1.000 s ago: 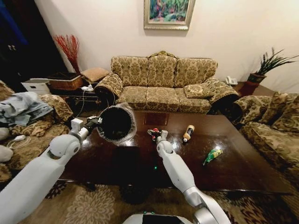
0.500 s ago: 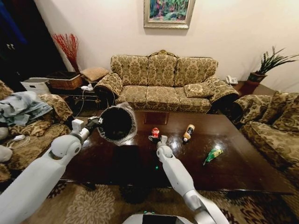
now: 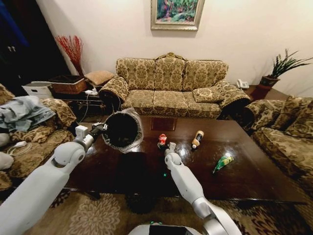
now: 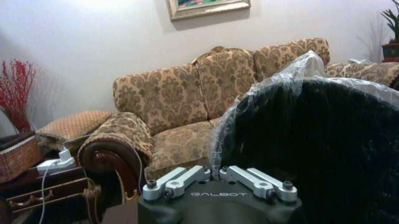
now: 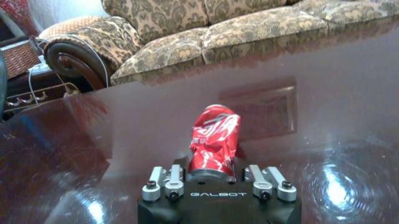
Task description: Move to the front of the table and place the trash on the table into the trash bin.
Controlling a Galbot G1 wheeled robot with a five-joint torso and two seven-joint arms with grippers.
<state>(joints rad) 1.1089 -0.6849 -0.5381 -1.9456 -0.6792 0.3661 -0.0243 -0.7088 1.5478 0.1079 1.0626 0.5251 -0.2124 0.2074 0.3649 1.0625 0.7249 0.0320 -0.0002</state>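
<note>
My left gripper (image 3: 101,128) is shut on the rim of the black trash bin (image 3: 122,129), holding it tilted with its opening toward me over the table's left part. The bin's clear bag liner (image 4: 299,65) shows in the left wrist view. The red can (image 3: 162,139), crushed and dented, sits between the jaws of my right gripper (image 3: 164,145) near the middle of the dark table (image 3: 254,181). The can (image 5: 215,140) rises straight out of the gripper. An orange-brown black-labelled bottle (image 3: 197,139) lies to its right. The green bottle (image 3: 222,162) lies farther right.
A patterned sofa (image 3: 171,85) stands behind the table, with armchairs at the left (image 3: 34,132) and right (image 3: 288,132). A woven basket (image 3: 68,85) and a power strip (image 3: 90,92) sit on a side table at the back left. A patterned rug (image 3: 102,215) lies in front.
My right gripper has come down and is closing on the red can, with the can now standing up in the jaws. The left arm and the bin have not moved.
</note>
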